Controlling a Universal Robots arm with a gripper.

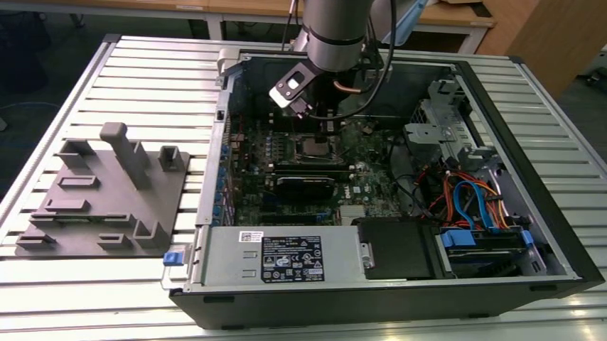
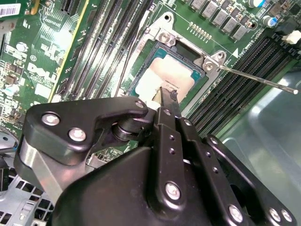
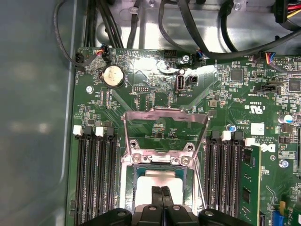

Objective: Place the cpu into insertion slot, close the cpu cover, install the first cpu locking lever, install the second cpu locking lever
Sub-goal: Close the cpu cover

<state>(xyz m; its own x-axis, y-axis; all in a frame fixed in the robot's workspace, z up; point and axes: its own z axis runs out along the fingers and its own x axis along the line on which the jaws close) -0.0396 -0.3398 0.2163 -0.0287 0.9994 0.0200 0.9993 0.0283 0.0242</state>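
hand (image 3: 162,190): clenched shut, empty, tips over the cpu (image 3: 160,177).
cpu: lying inside the insertion slot (image 3: 133,188).
cpu cover (image 3: 164,112): swung open, off the insertion slot.
risk: an off-centre push may tilt the cpu, damaging the insertion slot.

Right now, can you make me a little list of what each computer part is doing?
cpu: lying flat in the insertion slot, silvery top up
cpu cover: open, tipped back from the slot
locking lever: thin metal rod, unlatched, sticking out beside the slot
jaws: shut, tips right over the cpu; cannot tell if touching
motherboard: green, inside the open computer case
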